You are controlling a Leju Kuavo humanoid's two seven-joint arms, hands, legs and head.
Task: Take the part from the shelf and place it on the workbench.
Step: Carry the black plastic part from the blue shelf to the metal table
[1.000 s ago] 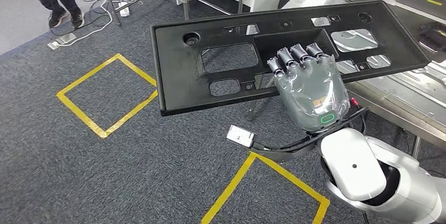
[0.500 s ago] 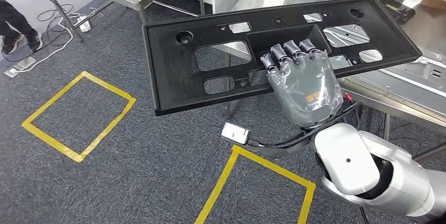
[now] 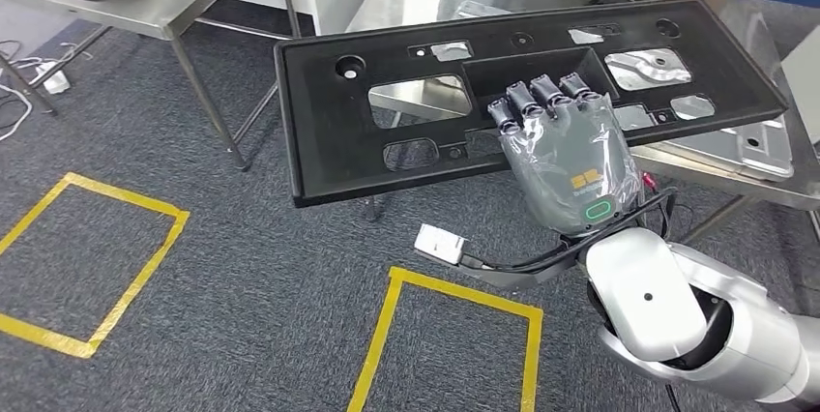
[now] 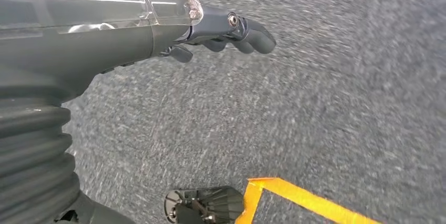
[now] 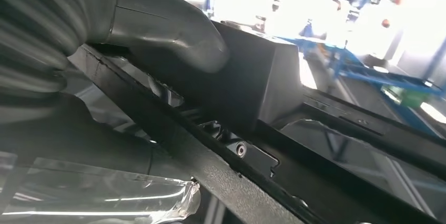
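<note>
Carrying the long, flat black plastic panel (image 3: 522, 93) in the air, the right hand (image 3: 566, 156) holds it with the fingers (image 3: 541, 98) hooked over the edge of its rectangular recess and the thick grey thumb (image 5: 173, 40) pressed beneath; so the taking seems done, and the placing is left; the panel hangs partly over the shiny steel workbench (image 3: 696, 156) and partly over the grey carpet (image 3: 242, 267), not resting yet, as I judge. The panel looks matte and stiff, with several cut-out windows and round holes; the left hand (image 4: 158, 29) hangs over the carpet near a yellow tape line (image 4: 315, 203), holding nothing, fingers loosely curled.
</note>
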